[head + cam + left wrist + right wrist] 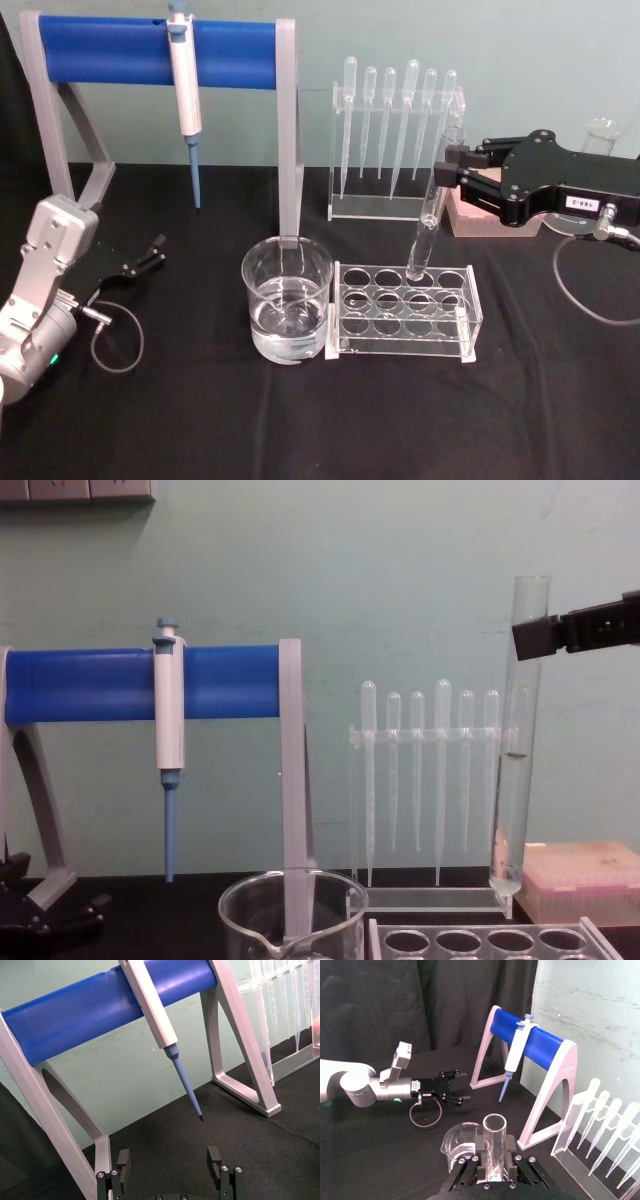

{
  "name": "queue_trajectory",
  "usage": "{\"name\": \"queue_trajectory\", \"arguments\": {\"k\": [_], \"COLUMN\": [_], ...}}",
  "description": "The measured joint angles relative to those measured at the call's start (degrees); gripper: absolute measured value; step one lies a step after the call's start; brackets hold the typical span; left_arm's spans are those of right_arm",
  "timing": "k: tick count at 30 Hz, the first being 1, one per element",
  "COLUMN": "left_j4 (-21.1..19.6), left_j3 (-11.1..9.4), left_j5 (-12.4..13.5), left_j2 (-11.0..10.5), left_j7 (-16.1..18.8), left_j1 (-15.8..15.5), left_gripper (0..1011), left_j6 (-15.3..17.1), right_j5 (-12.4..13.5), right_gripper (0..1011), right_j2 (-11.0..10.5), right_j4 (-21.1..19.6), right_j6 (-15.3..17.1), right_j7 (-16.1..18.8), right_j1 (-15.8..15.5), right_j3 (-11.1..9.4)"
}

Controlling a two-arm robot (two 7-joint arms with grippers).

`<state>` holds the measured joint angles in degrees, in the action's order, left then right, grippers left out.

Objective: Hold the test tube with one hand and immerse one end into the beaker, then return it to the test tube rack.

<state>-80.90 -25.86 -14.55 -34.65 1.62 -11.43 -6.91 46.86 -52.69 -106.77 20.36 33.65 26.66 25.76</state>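
Grip by right gripper (452, 166): fingers clamped on test tube (428, 220) near its open top. The tube leans slightly, its rounded end just above a back-row hole of test tube rack (470, 322). Just beside that, on its left, stands beaker (262, 300) with clear liquid. Left gripper (148, 256) parked low over tabletop (200, 420) at far left, fingers (214, 1156) apart.

The tube (431, 208) and beaker (287, 300) are clear, glossy glass. The rack (400, 341) is smooth clear plastic. The cloth (200, 420) is matt black. The bar (110, 50) is smooth blue plastic.
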Motion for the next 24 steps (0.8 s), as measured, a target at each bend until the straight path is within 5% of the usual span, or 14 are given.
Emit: {"name": "queue_trajectory", "arguments": {"k": [24], "left_j4": [0.0], "left_j3": [0.0], "left_j5": [0.0], "left_j2": [0.0], "left_j7": [0.0], "left_j1": [0.0], "left_gripper": [1000], "left_j6": [0.0], "right_j5": [0.0], "right_gripper": [221], "right_j2": [0.0], "right_j4": [0.0], "right_j6": [0.0], "right_j7": [0.0], "right_j1": [0.0], "right_j3": [0.0]}}
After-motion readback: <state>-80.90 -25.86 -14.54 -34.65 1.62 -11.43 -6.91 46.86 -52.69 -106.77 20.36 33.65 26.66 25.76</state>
